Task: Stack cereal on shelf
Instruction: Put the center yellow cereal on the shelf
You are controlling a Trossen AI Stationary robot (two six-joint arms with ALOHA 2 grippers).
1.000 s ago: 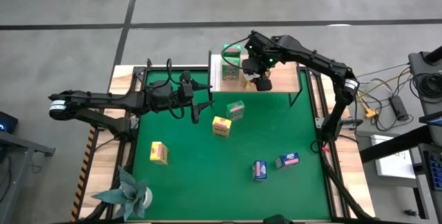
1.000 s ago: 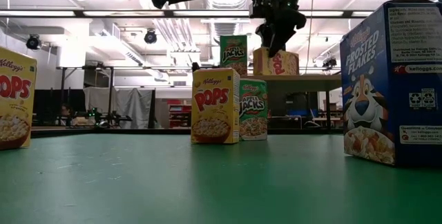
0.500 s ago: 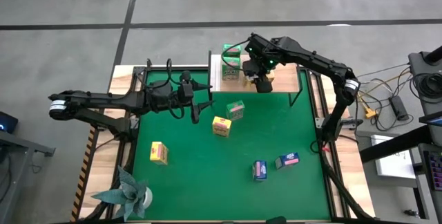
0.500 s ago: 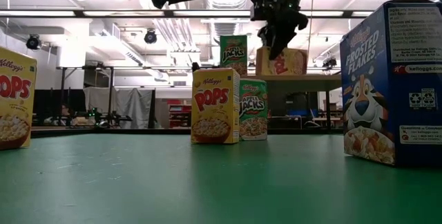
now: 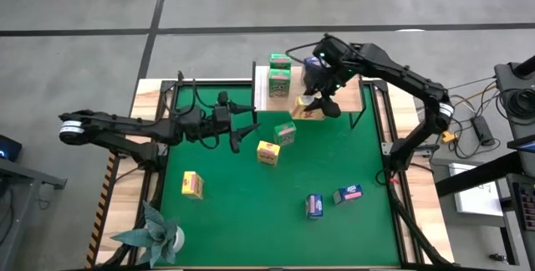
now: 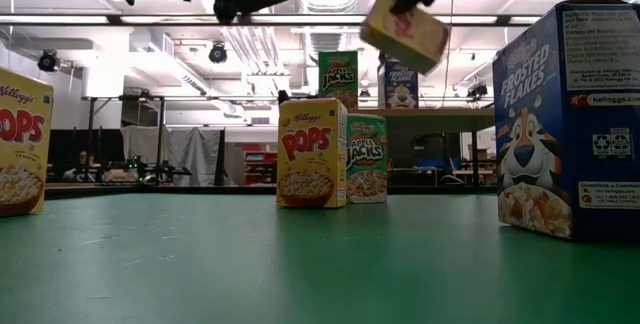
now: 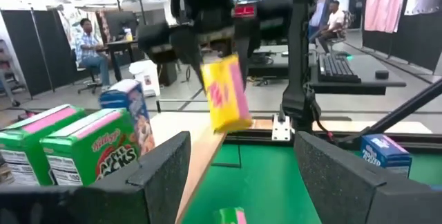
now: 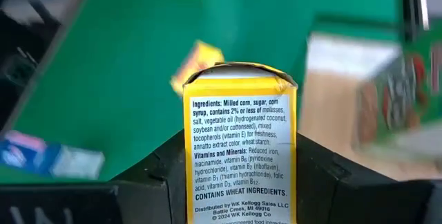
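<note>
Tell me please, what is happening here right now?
The right gripper holds a yellow cereal box, tilted, in the air near the shelf. Two green boxes and a blue box stand on the shelf. Other boxes wait on the green mat. The left gripper hovers open.

Both arms are dark, almost black, made of slim round links with thicker joint blocks. The left arm [image 5: 125,126] has a light grey cap at its outer end, and thin black cables loop above its wrist. The left hand [image 7: 242,175] has two broad, flat, matte black fingers. The right arm [image 5: 401,74] carries a green-lit spot just behind its hand [image 5: 320,97].
</note>
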